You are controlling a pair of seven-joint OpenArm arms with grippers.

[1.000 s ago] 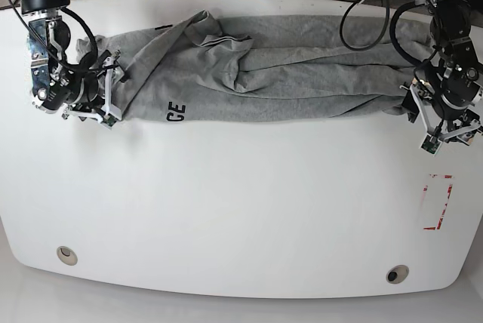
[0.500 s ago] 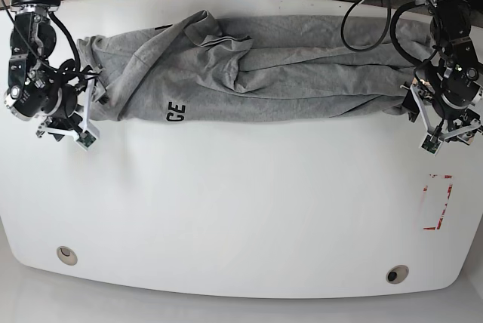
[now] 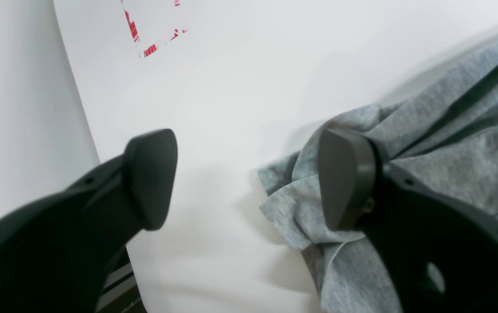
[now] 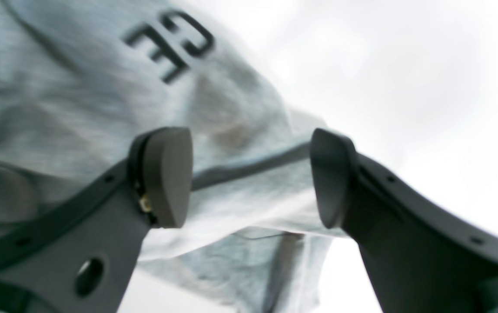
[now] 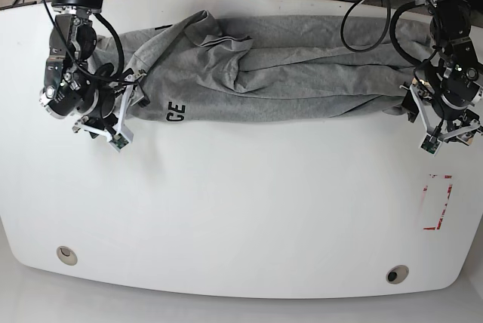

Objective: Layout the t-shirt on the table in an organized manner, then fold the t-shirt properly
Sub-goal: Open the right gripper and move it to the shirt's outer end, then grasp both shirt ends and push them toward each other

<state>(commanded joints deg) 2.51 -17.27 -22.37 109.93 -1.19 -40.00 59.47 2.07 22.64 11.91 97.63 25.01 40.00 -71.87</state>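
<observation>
The heather-grey t-shirt (image 5: 287,74) lies bunched in a long wrinkled band across the back of the white table (image 5: 241,217), with the dark letters "GE" (image 5: 176,112) on its front edge. My right gripper (image 5: 132,104) is open over the shirt's left end. In the blurred right wrist view its fingers (image 4: 166,176) straddle the grey cloth (image 4: 240,191) below the letters (image 4: 170,41). My left gripper (image 5: 413,106) stands open at the shirt's right end. There one finger (image 3: 344,178) rests by a crumpled corner (image 3: 292,208) and the other (image 3: 151,178) is over bare table (image 3: 231,87).
A red tape rectangle (image 5: 438,202) marks the table near its right edge, also visible in the left wrist view as red tape (image 3: 153,34). Two round grommet holes (image 5: 66,254) (image 5: 397,274) sit near the front edge. Cables hang behind the table at the back.
My right arm swung out left past the shirt's end, then came back right over that end. The left arm has stayed put.
</observation>
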